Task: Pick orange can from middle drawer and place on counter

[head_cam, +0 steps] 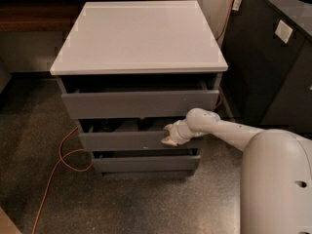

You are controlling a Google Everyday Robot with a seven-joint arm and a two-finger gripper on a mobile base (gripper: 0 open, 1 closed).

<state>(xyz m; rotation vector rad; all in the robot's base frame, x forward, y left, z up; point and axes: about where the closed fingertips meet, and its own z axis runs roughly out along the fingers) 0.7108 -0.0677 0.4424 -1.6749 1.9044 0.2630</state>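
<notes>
The grey cabinet has three drawers under the white-grey counter [139,30]. The middle drawer [122,141] is pulled out a little, and its inside is dark. The orange can is hidden from view. My gripper [168,135] is at the end of the white arm that reaches in from the right. It sits at the right part of the middle drawer's front, at its top edge.
The top drawer [141,103] and bottom drawer [146,163] also stand slightly out. A dark cabinet [273,67] with a round hole in its top stands close on the right. An orange cable [59,164] lies on the speckled floor at the left. My white base [278,184] fills the lower right.
</notes>
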